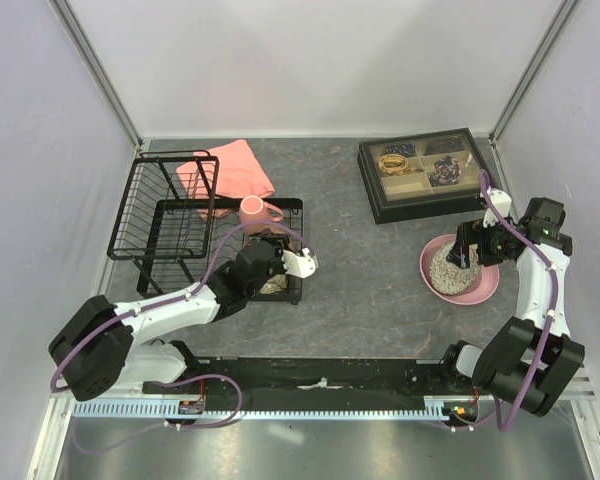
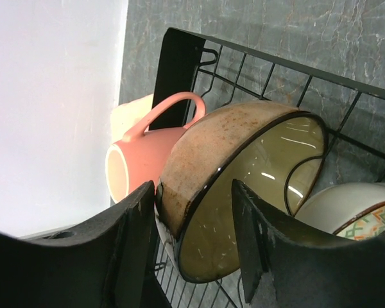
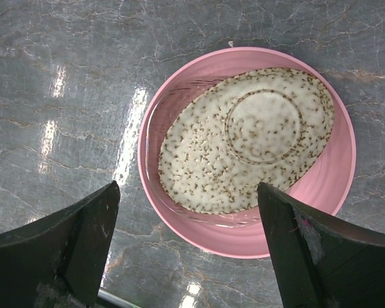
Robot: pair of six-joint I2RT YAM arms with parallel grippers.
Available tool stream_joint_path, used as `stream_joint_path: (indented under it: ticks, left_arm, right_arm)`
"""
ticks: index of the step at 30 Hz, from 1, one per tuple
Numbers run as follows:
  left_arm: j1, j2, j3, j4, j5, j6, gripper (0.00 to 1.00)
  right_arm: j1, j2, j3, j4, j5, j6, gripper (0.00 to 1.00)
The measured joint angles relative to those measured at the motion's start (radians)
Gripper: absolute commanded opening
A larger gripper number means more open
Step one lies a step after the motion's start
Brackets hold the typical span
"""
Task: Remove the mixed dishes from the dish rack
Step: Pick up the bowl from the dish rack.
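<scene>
The black wire dish rack [image 1: 160, 215] stands at the left, and its dark end panel [image 2: 179, 64] shows in the left wrist view. A brown bowl [image 2: 205, 147] with a glossy olive inside stands on edge in the rack. My left gripper [image 2: 194, 192] straddles its rim: one finger lies against the outer wall, the other sits inside with a gap. A pink mug [image 2: 147, 157] lies behind it. A cream bowl [image 2: 353, 208] with an orange-green pattern sits beside it. My right gripper [image 3: 187, 192] hangs open over the pink plate [image 3: 327, 186], which carries the grey speckled bowl [image 3: 244, 141].
A pink folded cloth [image 1: 230, 165] lies behind the rack. A black compartmented tray of trinkets [image 1: 425, 170] sits at the back right, just beyond the plate [image 1: 477, 292]. The rack's tall basket section [image 1: 140, 190] rises left of my left gripper [image 1: 280, 262].
</scene>
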Motion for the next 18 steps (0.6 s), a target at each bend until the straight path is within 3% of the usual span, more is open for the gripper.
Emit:
stream_joint_path:
  ticks: [10, 18]
  left_arm:
    - [0.000, 0.033, -0.044, 0.142, -0.023, 0.038, 0.46]
    - [0.001, 0.043, -0.070, 0.219, -0.047, 0.076, 0.26]
  right_arm:
    - [0.000, 0.006, -0.010, 0.006, 0.000, 0.000, 0.95]
    - [0.000, 0.006, -0.013, 0.006, 0.002, 0.000, 0.95]
